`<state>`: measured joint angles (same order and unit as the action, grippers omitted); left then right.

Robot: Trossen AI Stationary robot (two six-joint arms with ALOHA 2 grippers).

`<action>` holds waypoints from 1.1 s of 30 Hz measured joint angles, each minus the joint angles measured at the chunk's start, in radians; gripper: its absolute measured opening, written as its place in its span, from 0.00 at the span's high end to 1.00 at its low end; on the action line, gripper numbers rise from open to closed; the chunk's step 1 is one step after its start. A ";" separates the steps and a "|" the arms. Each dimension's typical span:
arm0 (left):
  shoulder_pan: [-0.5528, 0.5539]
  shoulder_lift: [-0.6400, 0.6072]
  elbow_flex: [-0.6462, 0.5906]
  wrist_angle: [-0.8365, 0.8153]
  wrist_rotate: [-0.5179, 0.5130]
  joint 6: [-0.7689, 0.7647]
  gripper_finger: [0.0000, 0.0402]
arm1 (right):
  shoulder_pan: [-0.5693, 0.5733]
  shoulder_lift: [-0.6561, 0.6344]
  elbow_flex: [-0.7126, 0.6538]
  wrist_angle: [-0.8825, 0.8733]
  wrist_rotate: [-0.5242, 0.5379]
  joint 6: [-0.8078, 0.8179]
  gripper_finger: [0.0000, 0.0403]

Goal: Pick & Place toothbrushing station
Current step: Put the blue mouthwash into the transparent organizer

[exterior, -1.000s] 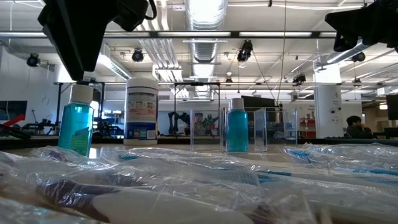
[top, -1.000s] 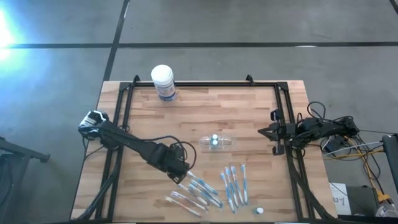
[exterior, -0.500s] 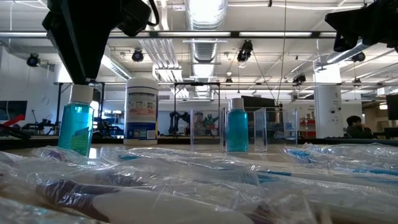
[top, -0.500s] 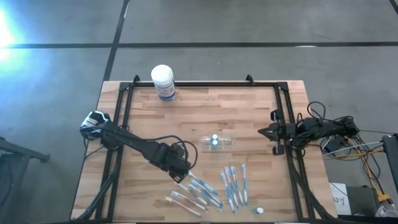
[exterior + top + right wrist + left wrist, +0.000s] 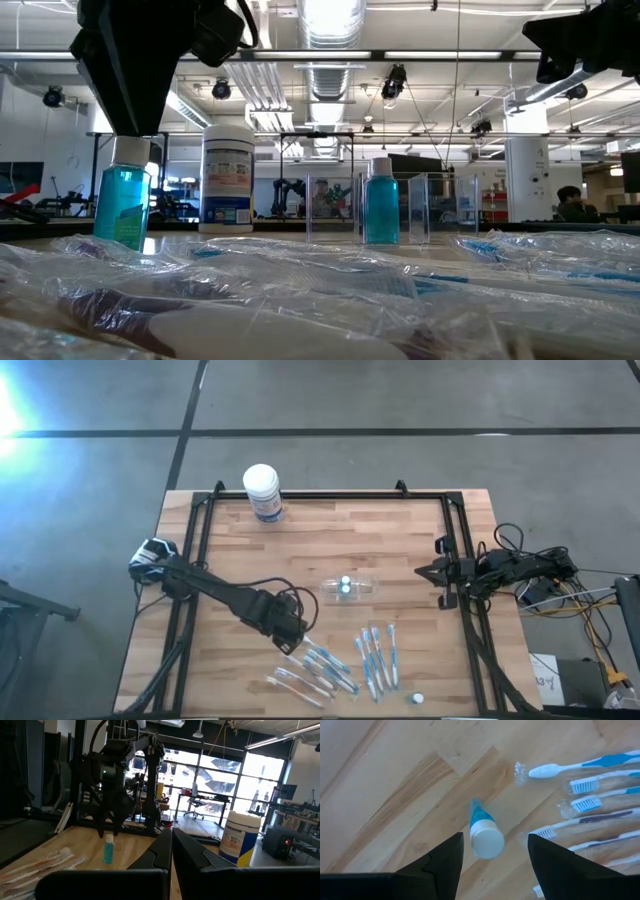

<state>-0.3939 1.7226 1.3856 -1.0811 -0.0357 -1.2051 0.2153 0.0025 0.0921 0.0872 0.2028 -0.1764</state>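
The toothbrushing station, a clear oval holder (image 5: 362, 589), stands mid-table with two small blue bottles (image 5: 345, 584) upright in it; its clear walls also show in the low view (image 5: 425, 208). My left gripper (image 5: 292, 639) is open and points down over another small blue bottle with a white cap (image 5: 486, 840), which stands upright on the table. Its fingers (image 5: 445, 862) stand on either side of the cap without touching it. My right gripper (image 5: 420, 572) is shut and empty, and waits at the table's right edge.
Several wrapped toothbrushes (image 5: 318, 670) and loose ones (image 5: 376, 655) lie near the front edge, right of my left gripper. A white round tub (image 5: 262, 490) stands at the far edge. A small blue bottle with a white cap (image 5: 417, 699) stands at the front right.
My left gripper has shifted a little toward the table's right, staying open above the small blue bottle.
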 joint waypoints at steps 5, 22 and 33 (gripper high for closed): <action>0.002 0.001 -0.001 0.001 0.000 0.011 0.44 | 0.000 0.000 0.000 0.000 0.000 -0.003 0.98; 0.002 0.003 -0.025 0.009 0.019 0.020 0.44 | 0.000 0.000 0.000 0.000 0.000 -0.007 0.98; 0.002 0.003 -0.064 0.042 0.025 0.019 0.44 | 0.000 0.000 0.000 0.000 0.001 -0.008 0.98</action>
<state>-0.3916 1.7252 1.3211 -1.0395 -0.0105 -1.1857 0.2157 0.0025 0.0917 0.0875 0.2035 -0.1841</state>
